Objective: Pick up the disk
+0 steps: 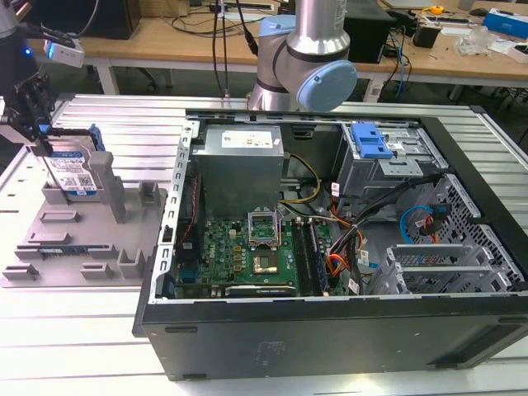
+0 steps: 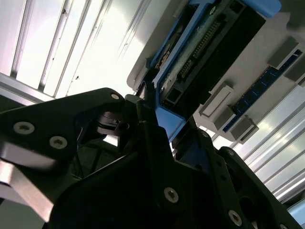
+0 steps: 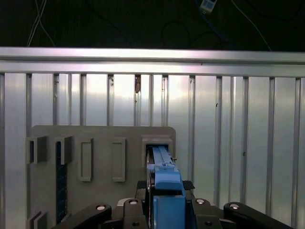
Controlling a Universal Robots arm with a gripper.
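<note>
The disk stands on edge in a slot at the far end of the grey fixture tray, on the exterior view's left. Its blue-and-white label and blue side rails show. My gripper is at the disk's upper edge, on the side toward that view's left. In the first wrist view the disk appears edge-on, its blue rail pressed between the two fingers of the gripper. The second wrist view shows the disk's connector end and blue rail, with the gripper shut on it. The disk's lower edge sits in the tray slot.
An open computer case with motherboard, cables and a blue drive-bay bracket lies beside the tray. The arm's base rises behind the case. Upright posts stand on the tray near the disk. All rests on a slatted metal table.
</note>
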